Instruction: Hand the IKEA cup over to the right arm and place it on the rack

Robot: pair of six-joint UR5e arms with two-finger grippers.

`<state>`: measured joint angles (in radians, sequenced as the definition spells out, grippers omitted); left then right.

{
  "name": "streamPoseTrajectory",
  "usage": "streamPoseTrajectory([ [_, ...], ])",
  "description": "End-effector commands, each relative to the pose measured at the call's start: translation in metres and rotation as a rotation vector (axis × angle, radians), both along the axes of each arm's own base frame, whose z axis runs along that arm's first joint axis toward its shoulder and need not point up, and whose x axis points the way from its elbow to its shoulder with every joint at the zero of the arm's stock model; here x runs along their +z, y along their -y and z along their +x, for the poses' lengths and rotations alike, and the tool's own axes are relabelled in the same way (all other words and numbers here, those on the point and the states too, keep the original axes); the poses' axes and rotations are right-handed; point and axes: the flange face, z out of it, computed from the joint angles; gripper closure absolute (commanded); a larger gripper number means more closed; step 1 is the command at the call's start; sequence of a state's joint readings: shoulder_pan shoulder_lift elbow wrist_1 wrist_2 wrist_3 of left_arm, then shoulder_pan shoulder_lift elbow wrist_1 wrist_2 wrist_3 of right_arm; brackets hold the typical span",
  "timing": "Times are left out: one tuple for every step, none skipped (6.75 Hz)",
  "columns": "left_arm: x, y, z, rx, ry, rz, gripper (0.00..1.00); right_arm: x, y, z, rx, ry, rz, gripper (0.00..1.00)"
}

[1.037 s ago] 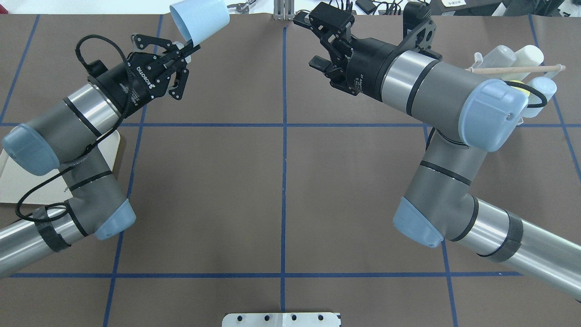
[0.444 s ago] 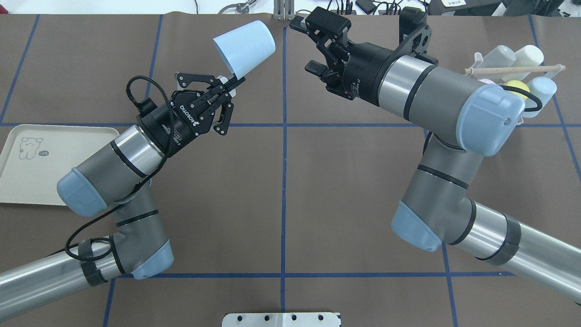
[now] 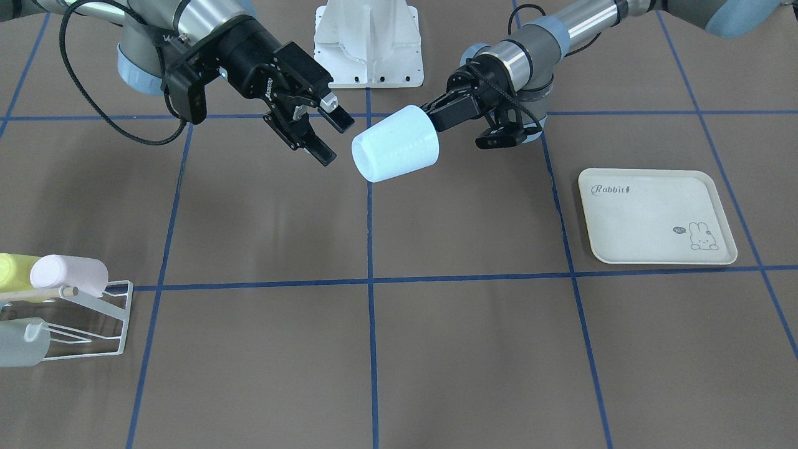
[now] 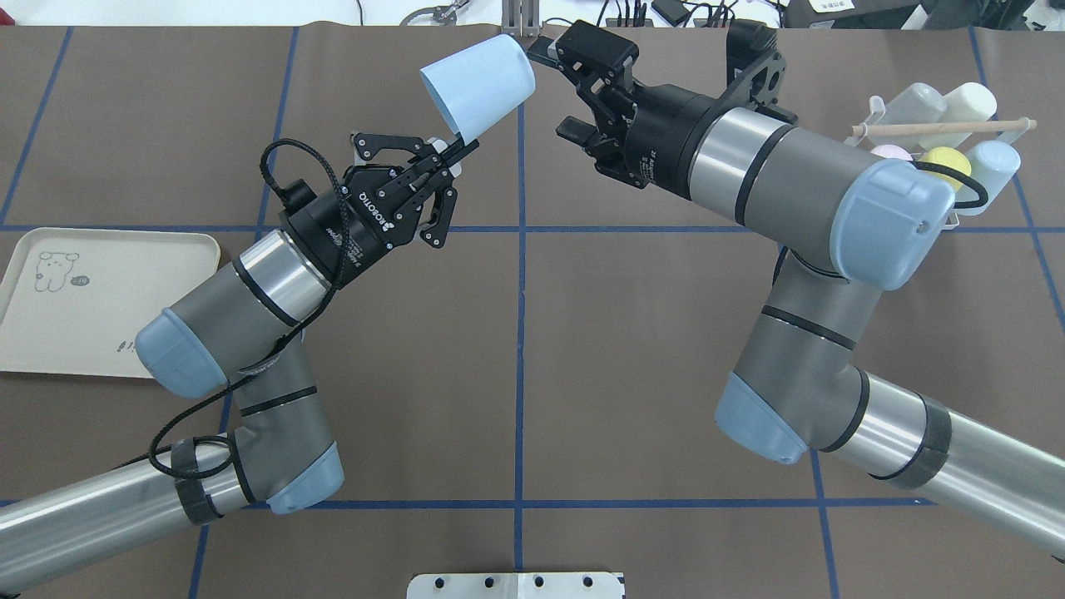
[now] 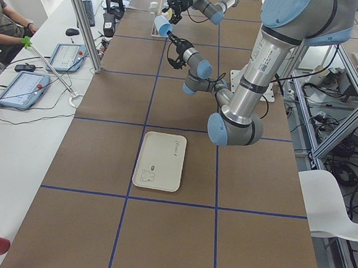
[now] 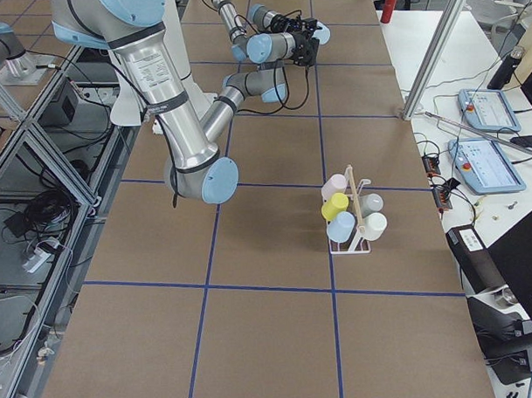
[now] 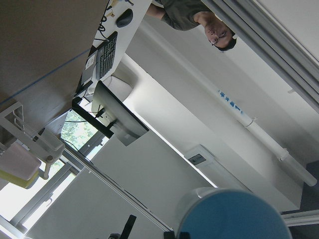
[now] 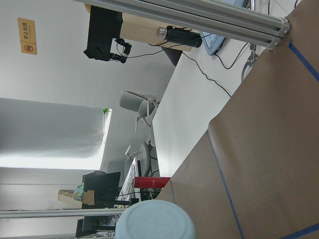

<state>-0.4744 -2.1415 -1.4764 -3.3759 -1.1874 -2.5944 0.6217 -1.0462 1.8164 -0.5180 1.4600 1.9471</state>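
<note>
From across the brown desk, you see the pale blue tapered plastic cup held off the surface, well apart from the small white wire rack and on the way from it to the cream rabbit-print tray. The left gripper pinches the cup's rim with its jaws narrow. The right gripper stands wide, on the rack's side of the cup and just short of touching it.

From overhead, the change is plain. A second ago the left arm held the cup far from the rack, out above the tray's half of the desk; since then it has swung rackward, uncovering the tray, and the cup's closed base now points at the right gripper's spread jaws. The right arm has barely shifted. I judge the approach nearly done: the cup must still enter those jaws before you close them.

The left side view shows both grippers too small to judge, with the cup between them.

The right side view shows the rack, well away from both grippers, already carrying pink, yellow and pale cups.

The left wrist camera shows only the cup's blue body at its lower edge.

The right wrist camera catches the cup's round base rising into its lower edge, so alignment looks close.
</note>
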Motion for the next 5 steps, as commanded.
streamPoseTrajectory([
  [-0.006,0.003,0.015,-0.007,0.009,-0.010,1.00,0.000,0.000,0.000,0.000,0.001,0.003,0.00],
  [-0.009,0.002,0.017,-0.008,0.011,-0.005,1.00,-0.001,-0.001,-0.001,-0.002,0.001,0.003,0.00],
  [-0.016,0.000,0.019,-0.005,0.002,-0.001,1.00,-0.001,-0.001,-0.001,-0.001,0.002,0.001,0.00],
  [-0.019,-0.006,0.024,-0.004,-0.006,-0.010,1.00,0.000,0.000,-0.001,0.002,0.000,-0.001,0.00],
  [-0.023,-0.013,0.031,-0.015,0.013,0.008,1.00,0.000,0.000,-0.001,0.001,0.000,-0.001,0.00],
])
